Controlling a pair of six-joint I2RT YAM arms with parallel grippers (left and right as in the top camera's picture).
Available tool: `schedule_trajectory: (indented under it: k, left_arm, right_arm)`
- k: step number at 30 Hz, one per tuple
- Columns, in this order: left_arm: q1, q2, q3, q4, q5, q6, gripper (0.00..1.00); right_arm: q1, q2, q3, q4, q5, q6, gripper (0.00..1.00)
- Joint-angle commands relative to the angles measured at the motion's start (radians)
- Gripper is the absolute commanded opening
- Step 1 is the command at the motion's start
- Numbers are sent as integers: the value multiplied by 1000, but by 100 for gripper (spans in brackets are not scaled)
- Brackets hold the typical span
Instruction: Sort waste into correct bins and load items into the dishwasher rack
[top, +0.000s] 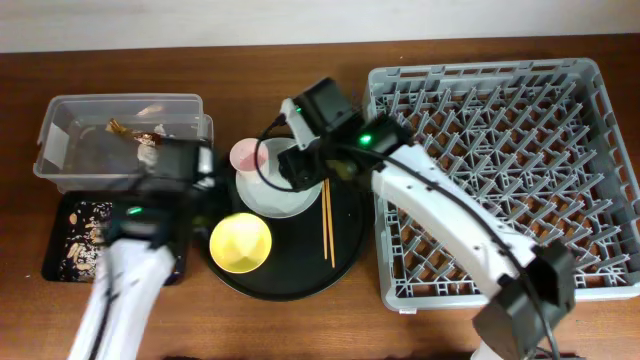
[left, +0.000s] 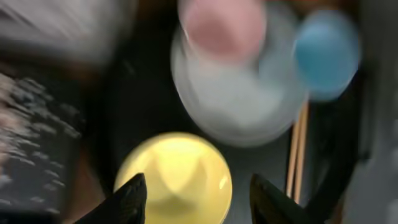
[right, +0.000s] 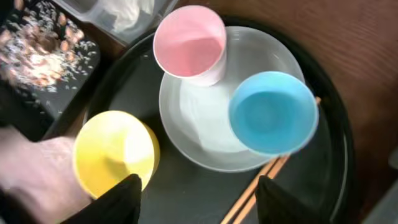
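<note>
The yellow bowl (top: 241, 243), pink cup (right: 189, 43), light-blue cup (right: 272, 112) and grey-white plate (right: 205, 134) sit on the big round black tray (top: 290, 282). Both cups stand on the plate. The chopsticks (top: 327, 225) lie at the plate's right. My right gripper (right: 198, 199) is open and empty above the plate. My left gripper (left: 198, 199) is open and empty, blurred, above the yellow bowl (left: 177, 174). The clear tub (top: 120, 135) holds candy wrappers (top: 135, 130) and tissue (right: 134, 15). The shallow black tray (top: 75, 235) holds food scraps. The rack (top: 500, 150) stands at the right.
The right arm reaches from the front right across the rack's left edge. The left arm comes up from the front left beside the shallow black tray. Bare wooden table (top: 300, 330) lies in front of the round tray.
</note>
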Motion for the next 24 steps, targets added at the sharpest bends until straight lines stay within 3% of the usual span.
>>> schedule_trajectory:
  k: [1,3,7,15,18,24]
  left_arm:
    - [219,-119,69,-6,-43,-3,95]
    - [286,-125,69,-18,-46,-3,99]
    - [288,-125,68,-21,-46,-3,99]
    - [288,-125,68,-21,-46,-3,99]
    - [288,-125,68,-21,-46,-3,99]
    - [288,-125,68,-21,-46,-3,99]
  right_arm:
    - [43,110,-2,49,20,-71,57]
    - [57,178,-3,90,23,-119,44]
    - [57,224,-3,114,142,-119,44]
    - [88,220,26,149,126,-119,44]
    - [86,220,23,145,252,-129,43]
    - [81,231,23,158,290,-141,43]
